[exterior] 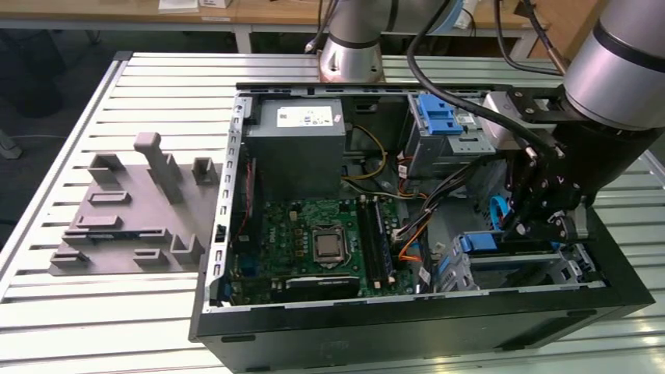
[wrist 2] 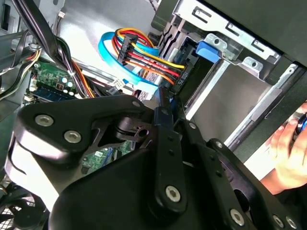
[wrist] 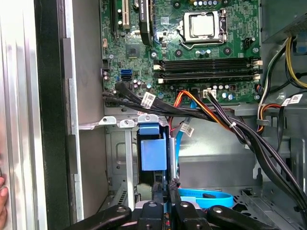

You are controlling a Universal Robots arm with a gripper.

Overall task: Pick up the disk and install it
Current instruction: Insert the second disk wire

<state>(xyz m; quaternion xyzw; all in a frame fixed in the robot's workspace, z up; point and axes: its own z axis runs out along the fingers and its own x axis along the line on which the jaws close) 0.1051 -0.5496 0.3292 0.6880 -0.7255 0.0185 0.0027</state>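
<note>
Your gripper point(exterior: 543, 227) hangs inside the open computer case point(exterior: 416, 327), low over the drive cage point(exterior: 540, 269), so the disk point(wrist: 153, 151) stands edge-on in its slot, blue carrier tab outward; the fingers point(wrist: 157, 189) look drawn together just beside that tab, though whether they pinch it you cannot tell.

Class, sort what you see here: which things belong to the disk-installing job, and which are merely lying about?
Belongs to the job: disk, seen by its blue carrier; end effector, right at it; drive bay; computer case.

Just lying about: grey fixture block on the table; power supply; motherboard; blue caddy; person's hand.
</note>
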